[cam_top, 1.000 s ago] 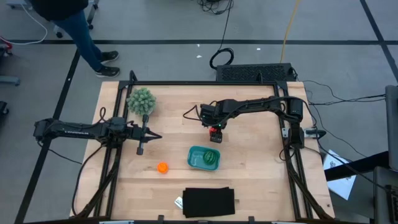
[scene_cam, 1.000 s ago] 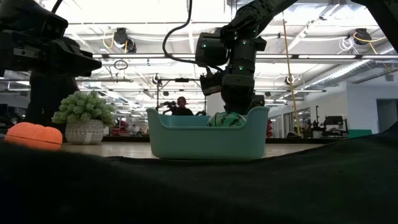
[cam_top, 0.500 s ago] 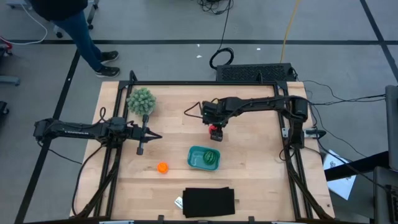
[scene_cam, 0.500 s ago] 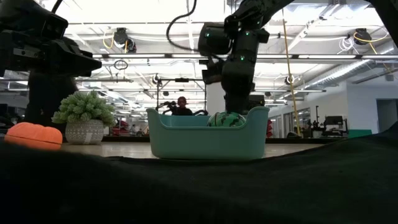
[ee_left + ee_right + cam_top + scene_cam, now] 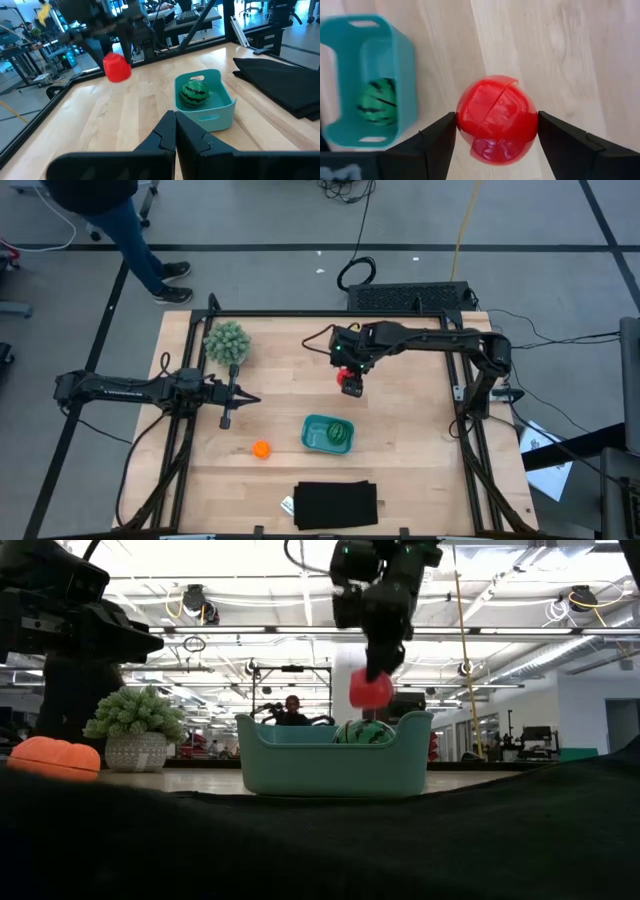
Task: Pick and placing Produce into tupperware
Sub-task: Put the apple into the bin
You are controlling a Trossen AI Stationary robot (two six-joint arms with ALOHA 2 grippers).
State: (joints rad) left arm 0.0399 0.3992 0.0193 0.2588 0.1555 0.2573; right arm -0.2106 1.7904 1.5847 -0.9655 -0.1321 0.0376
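Observation:
My right gripper point(image 5: 350, 383) hangs over the table's middle, beyond the teal tub's far side, shut on the red ball point(image 5: 497, 119). In the low view the red ball point(image 5: 371, 690) floats above the tub's rim. The teal tub point(image 5: 312, 436) stands on the wood with the watermelon-striped ball point(image 5: 340, 431) lying inside it. To the tub's left, the small orange ball point(image 5: 261, 448) sits on the table. My left gripper point(image 5: 250, 399) waits shut at the table's left side, touching nothing. My right gripper pinches the red ball between its two fingers point(image 5: 437, 142), one on each opposite side point(image 5: 465, 120). The fingers come from above, pointing down. The ball is lifted clear of the table.
A fuzzy pale-green clump point(image 5: 227, 340) in a small pot stands at the far left corner. A flat black rectangle point(image 5: 336, 504) lies at the near edge, close to the tub. A person's legs point(image 5: 135, 240) show on the floor beyond the far left corner.
My right gripper has risen from just above the tabletop behind the tub, carrying the red ball up clear of the table and above the tub's rim, and has drifted slightly toward the far edge. It has stayed shut on the ball.

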